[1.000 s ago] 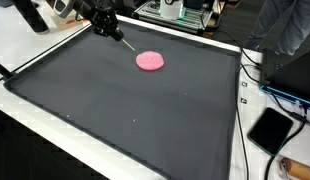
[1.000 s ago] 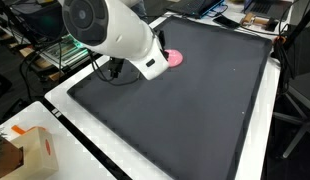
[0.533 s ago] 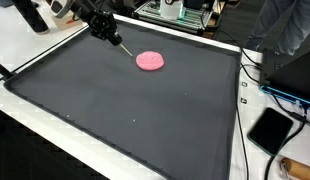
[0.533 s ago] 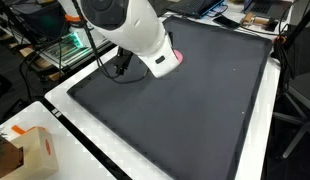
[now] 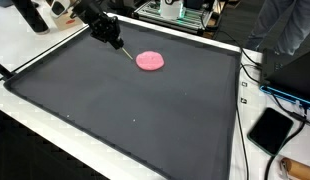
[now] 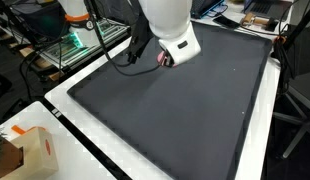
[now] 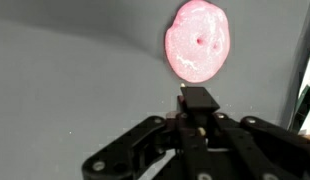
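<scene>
**Gripper pinching a stick, tip just short of the pink disc**

In the wrist view, the gripper (image 7: 198,125) is pinching a thin light stick (image 7: 200,100), with the jaws drawn narrow around it. In an exterior view the stick (image 5: 125,50) is angling down towards the flat round pink disc (image 5: 150,61). The disc is lying on the dark grey mat (image 5: 125,110) near its far edge, just beyond the tip and apart from it. I can't tell how high the tip is sitting above the mat. The white surface (image 5: 25,45) is framing the mat.

Risks, as I'm reading it:
- The hold on the stick is thin and slanted, so a side load could be twisting it in the jaws.
- A low tip could be dragging on the mat.
- A push on the disc's edge could be sliding it away rather than pinning it.
</scene>
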